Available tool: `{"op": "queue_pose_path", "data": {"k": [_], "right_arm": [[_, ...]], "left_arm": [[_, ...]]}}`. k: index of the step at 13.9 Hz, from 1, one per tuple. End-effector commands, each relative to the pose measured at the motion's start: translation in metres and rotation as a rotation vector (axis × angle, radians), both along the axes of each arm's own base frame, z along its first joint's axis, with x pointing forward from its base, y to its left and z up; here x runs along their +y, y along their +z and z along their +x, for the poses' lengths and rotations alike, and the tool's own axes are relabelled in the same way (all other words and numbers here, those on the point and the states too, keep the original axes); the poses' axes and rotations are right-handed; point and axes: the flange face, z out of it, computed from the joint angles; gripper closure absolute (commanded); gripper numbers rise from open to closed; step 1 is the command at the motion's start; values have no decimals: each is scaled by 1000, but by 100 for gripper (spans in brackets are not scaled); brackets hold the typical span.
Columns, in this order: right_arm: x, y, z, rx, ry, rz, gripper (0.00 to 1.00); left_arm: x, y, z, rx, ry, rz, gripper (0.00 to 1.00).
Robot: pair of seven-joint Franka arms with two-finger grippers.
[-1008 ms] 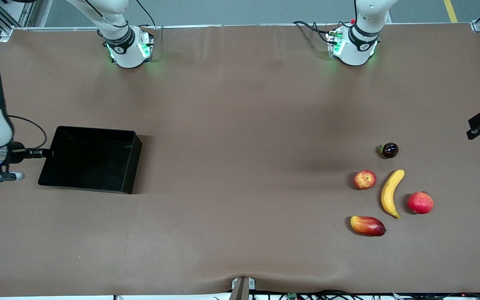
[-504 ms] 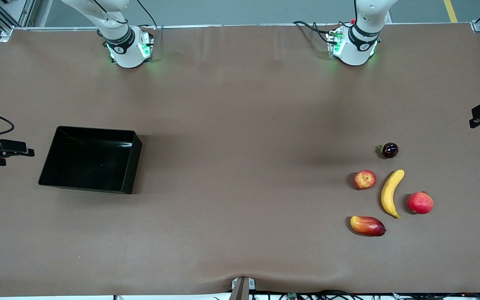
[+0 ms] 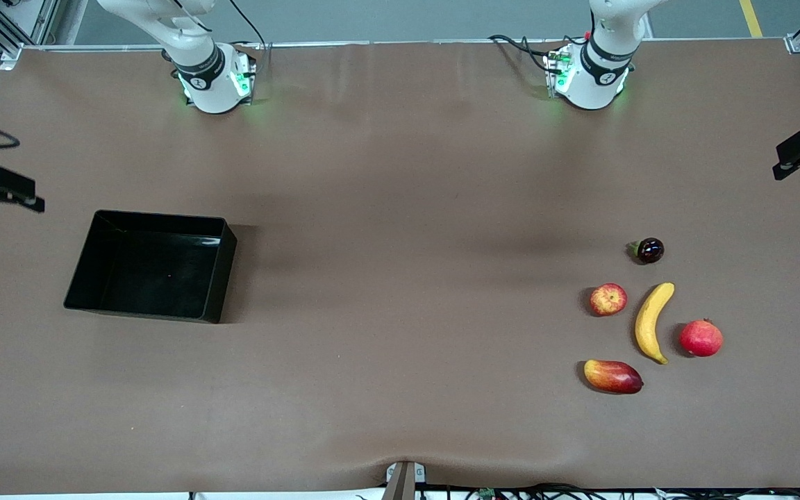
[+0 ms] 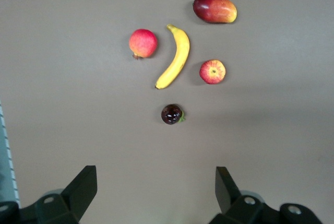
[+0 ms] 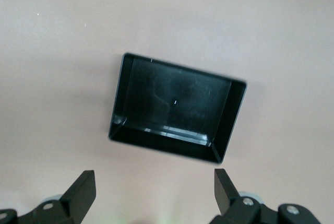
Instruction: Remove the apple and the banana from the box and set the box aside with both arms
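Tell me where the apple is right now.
The apple lies on the table toward the left arm's end, close beside the banana without touching it. The mango lies nearer the front camera, the small dark fruit farther from it.

Both arms still show in the front view; the small dark fruit [image 3: 650,250] stays unidentifiable.

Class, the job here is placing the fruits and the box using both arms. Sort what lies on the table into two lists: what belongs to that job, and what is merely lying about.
Belongs to the job:
banana
small streaked apple
black box
left tool, open
right tool, open

Just lying about:
mango
larger red round fruit
small dark glossy fruit
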Motion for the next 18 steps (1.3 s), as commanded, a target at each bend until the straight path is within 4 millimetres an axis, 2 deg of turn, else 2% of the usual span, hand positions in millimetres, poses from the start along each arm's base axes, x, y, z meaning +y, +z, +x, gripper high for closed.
{"op": "queue_pose_path", "data": {"k": [1,4,6,7,8,9,11,14,16,18], "right_arm": [[0,0,-46,-9,-98,-22,0],[4,-5,-78,-27,-136,-21,0],[12,-8,-78,-31,-193,-34,0],[15,-7,-76,-39,-186,-39,0],[20,2,-73,-58,-173,-39,0],[26,11,-72,-73,-161,-39,0],[23,24,-66,-94,-157,-76,0],[21,28,-68,-95,-86,-75,0],[15,26,-67,-90,-92,-1,0],[7,26,-67,-95,-96,47,0]], "left_arm": [[-8,-4,-10,16,29,-23,0],[-31,-12,-22,31,57,-21,0],[-56,-13,-32,33,58,-22,0],[-61,-15,-36,36,84,-20,0],[-69,-16,-39,39,78,-18,0],[-72,-15,-42,37,74,-17,0],[-70,-11,-39,30,69,-22,0],[-72,-4,-40,15,72,-15,0],[-69,3,-31,-1,63,-17,0],[-72,7,-31,-10,65,-19,0]]}}
